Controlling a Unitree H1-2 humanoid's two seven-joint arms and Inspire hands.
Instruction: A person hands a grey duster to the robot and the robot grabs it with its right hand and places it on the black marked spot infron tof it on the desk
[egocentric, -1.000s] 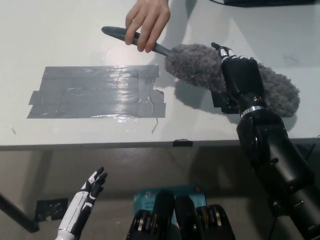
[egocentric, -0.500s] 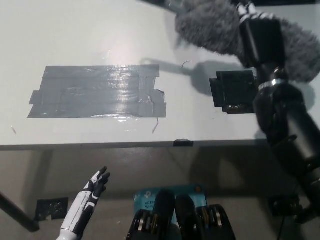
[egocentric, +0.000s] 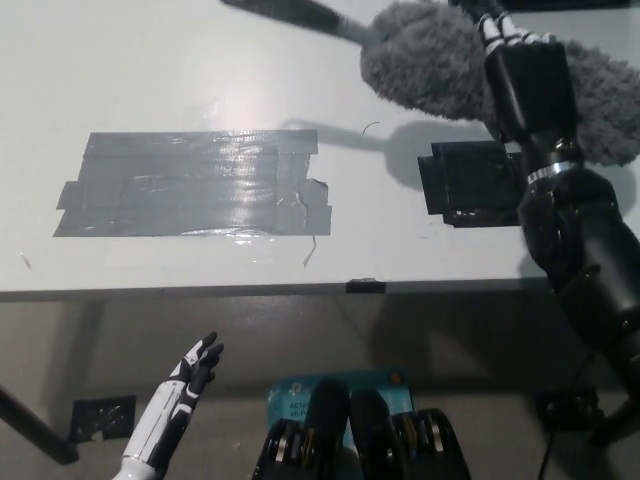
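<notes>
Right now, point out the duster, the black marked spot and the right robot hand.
duster (egocentric: 430, 70): head view, on its fluffy grey head.
black marked spot (egocentric: 470, 180): head view, on the middle of the square.
right robot hand (egocentric: 525, 80): head view, on the back of the hand.

We count one grey duster (egocentric: 470, 65), fluffy-headed with a single dark handle. On the one white desk (egocentric: 120, 70) we find one patch of grey tape (egocentric: 195, 185) (made of several overlapping strips, too merged for us to number) and one small black square mark (egocentric: 470, 182). We see two robot hands: one black right hand (egocentric: 525, 75) and one white left hand (egocentric: 185, 385).
</notes>
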